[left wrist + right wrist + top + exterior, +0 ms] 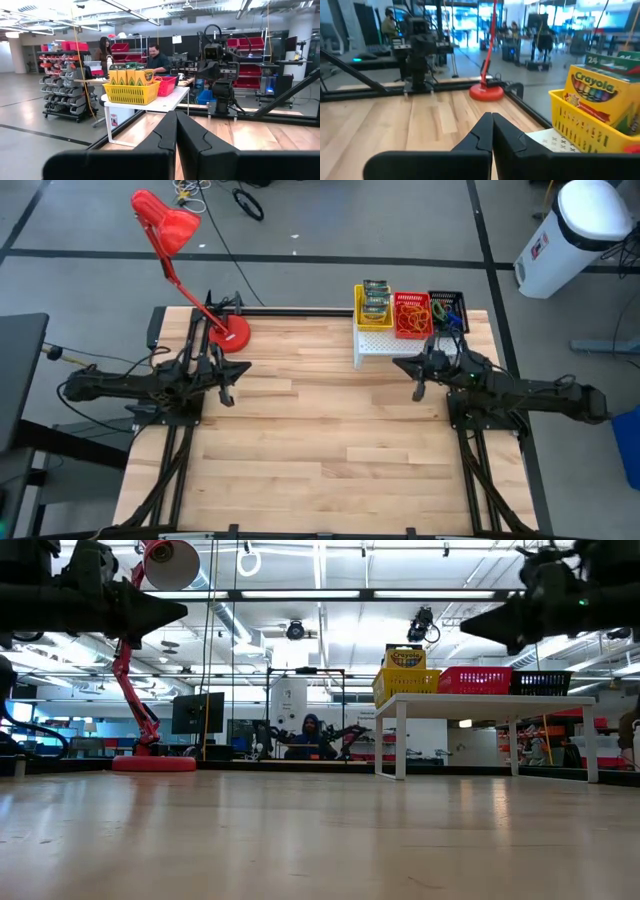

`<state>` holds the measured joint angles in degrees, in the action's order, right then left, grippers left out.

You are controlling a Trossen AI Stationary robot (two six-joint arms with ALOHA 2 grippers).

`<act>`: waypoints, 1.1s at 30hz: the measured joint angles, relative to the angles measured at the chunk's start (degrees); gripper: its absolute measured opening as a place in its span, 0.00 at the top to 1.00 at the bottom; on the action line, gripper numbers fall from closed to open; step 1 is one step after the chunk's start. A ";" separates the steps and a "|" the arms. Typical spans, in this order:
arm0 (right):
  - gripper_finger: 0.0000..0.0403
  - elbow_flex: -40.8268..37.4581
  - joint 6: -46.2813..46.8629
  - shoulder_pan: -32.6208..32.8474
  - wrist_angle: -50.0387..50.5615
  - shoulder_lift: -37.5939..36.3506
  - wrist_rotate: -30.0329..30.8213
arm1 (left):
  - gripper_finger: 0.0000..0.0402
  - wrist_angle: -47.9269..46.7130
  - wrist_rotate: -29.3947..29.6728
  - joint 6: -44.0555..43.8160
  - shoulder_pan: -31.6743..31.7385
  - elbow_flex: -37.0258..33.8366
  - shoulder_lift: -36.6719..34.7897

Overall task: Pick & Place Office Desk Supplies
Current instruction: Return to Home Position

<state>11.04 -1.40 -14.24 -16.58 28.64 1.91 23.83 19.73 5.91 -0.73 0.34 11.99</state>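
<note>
Three mesh baskets stand in a row on a small white stand (372, 348) at the table's far right. The yellow basket (372, 323) holds crayon boxes (598, 95) standing upright. Beside it, the red basket (411, 317) holds rubber bands (412, 308), and the black basket (447, 310) stands at the right end. My left gripper (228, 394) hovers shut above the table's left side, by the lamp's base, holding nothing. My right gripper (418, 389) hovers shut just in front of the stand, also with nothing in it.
A red desk lamp stands with its round base (231, 335) on the table's far left, its head (168, 222) leaning out beyond the far edge. The broad wooden tabletop (320, 450) stretches between the arms and toward the near edge. People sit in the room behind the table.
</note>
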 joint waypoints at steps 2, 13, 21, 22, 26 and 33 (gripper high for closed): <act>0.99 -2.49 -0.88 -0.01 0.06 -4.06 -0.04 | 0.98 -2.54 0.00 -0.04 0.01 0.00 -2.59; 0.99 -10.55 -0.81 0.00 8.13 -23.82 -1.18 | 0.98 -12.43 -0.70 -0.63 -0.07 0.00 -11.98; 0.99 -10.53 -0.41 0.00 15.20 -28.37 -3.95 | 0.99 -16.75 -9.16 -4.89 2.62 0.00 -11.96; 0.99 -10.53 -0.34 0.00 15.64 -28.46 -3.93 | 0.99 -16.86 -10.22 -5.03 3.66 0.00 -11.96; 0.99 -10.53 0.19 -0.02 15.90 -28.59 -4.59 | 0.99 -17.00 -15.38 -5.26 9.08 0.00 -11.96; 1.00 -10.53 0.70 -0.02 15.89 -28.59 -4.18 | 0.98 -16.80 -22.11 -6.57 17.23 0.00 -11.96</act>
<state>0.51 -0.70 -14.26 -0.69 0.05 -2.26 7.03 -2.38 -0.67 16.50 0.34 0.03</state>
